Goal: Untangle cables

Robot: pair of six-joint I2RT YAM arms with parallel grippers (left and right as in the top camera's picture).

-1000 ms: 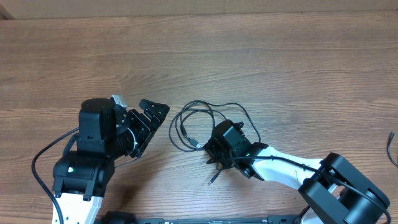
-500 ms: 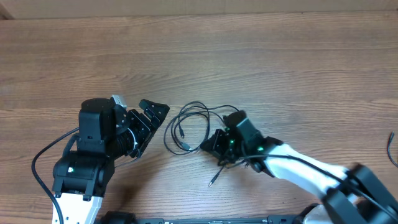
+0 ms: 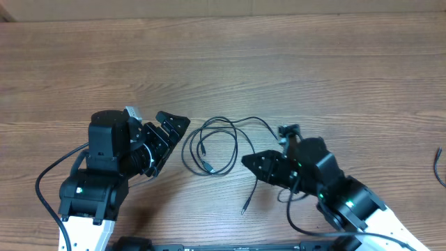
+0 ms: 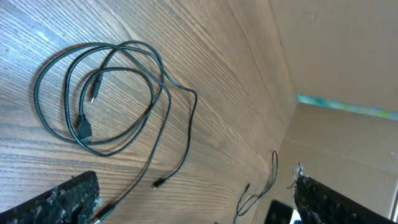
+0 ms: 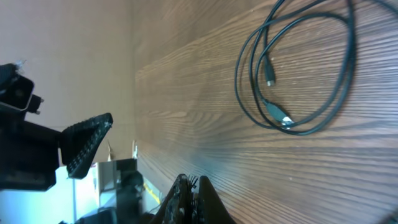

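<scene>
Black cables [image 3: 208, 166] lie in a loose coil on the table [image 3: 279, 63], toward its front edge and about midway between the left and right edges. Two plugs rest inside the coil. A tail runs out of the coil toward the front edge and ends in another plug lying free on the wood.

The coil sits between the two grippers and touches neither. The left gripper [image 3: 171, 143] is just beside its left side, spread wide with nothing in it. The right gripper [image 3: 248, 160] is near the coil's right side, its tip pointing at it. In the right wrist view its fingers [image 5: 186, 198] meet in a point, and no cord shows between them. Part of the tail is hidden under this gripper in the overhead view.

Another thin cable [image 3: 440, 162] lies well apart, at the right edge.

The table is brown wood-grain. A plain tan wall [image 4: 348, 50] rises beyond it.
</scene>
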